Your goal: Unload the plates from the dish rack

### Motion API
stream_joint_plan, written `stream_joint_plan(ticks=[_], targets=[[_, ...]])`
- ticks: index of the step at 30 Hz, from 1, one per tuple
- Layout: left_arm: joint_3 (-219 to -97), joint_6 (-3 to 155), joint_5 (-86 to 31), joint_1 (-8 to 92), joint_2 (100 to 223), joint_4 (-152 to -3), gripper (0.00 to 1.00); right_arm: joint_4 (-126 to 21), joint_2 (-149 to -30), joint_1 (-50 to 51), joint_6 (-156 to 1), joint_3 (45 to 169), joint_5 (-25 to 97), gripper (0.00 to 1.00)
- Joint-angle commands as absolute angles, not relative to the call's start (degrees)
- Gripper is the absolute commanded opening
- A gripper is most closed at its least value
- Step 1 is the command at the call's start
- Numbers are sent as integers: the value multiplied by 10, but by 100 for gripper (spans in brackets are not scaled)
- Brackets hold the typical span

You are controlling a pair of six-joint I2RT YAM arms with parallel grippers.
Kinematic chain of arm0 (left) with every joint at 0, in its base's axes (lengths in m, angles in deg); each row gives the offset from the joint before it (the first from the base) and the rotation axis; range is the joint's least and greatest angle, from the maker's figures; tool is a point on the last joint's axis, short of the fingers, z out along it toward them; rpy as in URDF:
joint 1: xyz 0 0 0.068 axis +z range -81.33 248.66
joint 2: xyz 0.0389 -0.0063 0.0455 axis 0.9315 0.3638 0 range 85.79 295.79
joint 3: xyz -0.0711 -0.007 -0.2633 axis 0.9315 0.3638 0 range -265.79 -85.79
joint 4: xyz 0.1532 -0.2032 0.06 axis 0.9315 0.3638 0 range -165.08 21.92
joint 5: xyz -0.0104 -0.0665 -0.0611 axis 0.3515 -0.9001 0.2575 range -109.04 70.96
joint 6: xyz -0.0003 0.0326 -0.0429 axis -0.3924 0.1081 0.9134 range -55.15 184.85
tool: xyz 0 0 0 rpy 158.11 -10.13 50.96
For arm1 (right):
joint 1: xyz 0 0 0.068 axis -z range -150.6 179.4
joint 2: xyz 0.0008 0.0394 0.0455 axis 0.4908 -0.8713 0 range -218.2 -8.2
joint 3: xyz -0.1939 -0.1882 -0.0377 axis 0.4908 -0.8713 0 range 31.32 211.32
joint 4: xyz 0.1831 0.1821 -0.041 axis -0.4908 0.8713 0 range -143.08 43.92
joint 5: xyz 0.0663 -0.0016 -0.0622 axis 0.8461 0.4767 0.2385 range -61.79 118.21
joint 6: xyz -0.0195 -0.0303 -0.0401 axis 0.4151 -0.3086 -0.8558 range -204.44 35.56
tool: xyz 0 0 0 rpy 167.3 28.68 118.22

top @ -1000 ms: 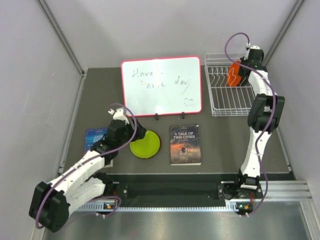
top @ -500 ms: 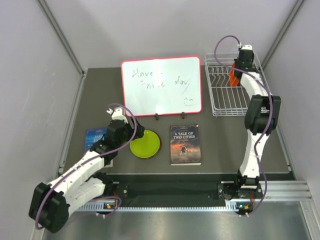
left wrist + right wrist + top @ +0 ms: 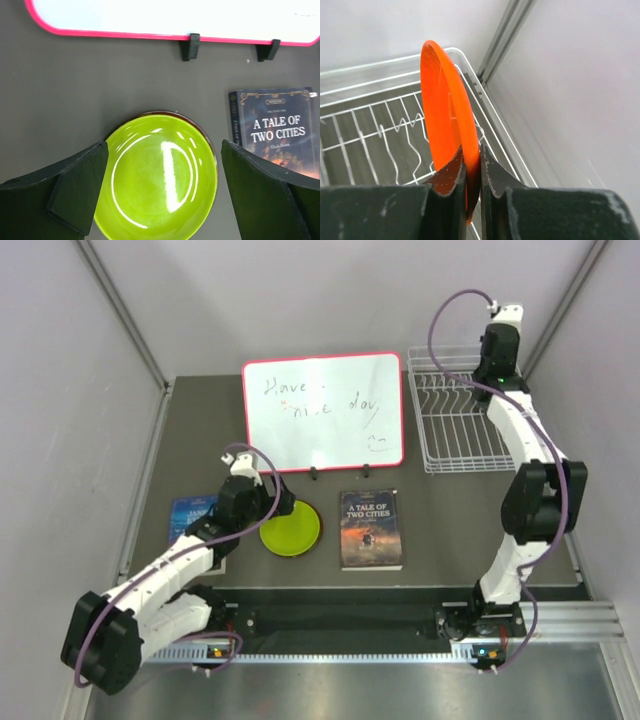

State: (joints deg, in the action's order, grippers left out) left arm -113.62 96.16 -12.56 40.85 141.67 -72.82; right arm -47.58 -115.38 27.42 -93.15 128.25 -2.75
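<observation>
- right gripper (image 3: 472, 167) pinches the upright orange plate (image 3: 442, 100) above the dish rack (image 3: 370, 130).
- left gripper (image 3: 162, 170) hovers, jaws spread, over the lime green plate (image 3: 150, 190); book (image 3: 272, 127) at its 3 o'clock.

Glossy lime-green round plate (image 3: 160, 175); plain bright orange round plate (image 3: 442, 110); white wire dish rack (image 3: 455, 430); red-framed whiteboard (image 3: 322, 410), dark handwriting; dark grey tabletop (image 3: 75, 90)

Table (image 3: 200, 440) bears whiteboard (image 3: 322, 410), dish rack (image 3: 455, 445), stacked plates (image 3: 290, 530), book (image 3: 370, 530).
</observation>
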Motion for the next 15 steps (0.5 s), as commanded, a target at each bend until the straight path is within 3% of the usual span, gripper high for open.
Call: stream_joint_plan(ticks=[1,10,15], targets=[[-1174,949,-160,409,1435,-794,99,-448,-1023,268,-874,1233,23,0],[-1244,953,-286,409,1543,-897,99,-440,-849,251,-699,1039,413,0],[-1256,995,-364,408,1597,-1002,99,-470,-785,204,-656,936,472,0]])
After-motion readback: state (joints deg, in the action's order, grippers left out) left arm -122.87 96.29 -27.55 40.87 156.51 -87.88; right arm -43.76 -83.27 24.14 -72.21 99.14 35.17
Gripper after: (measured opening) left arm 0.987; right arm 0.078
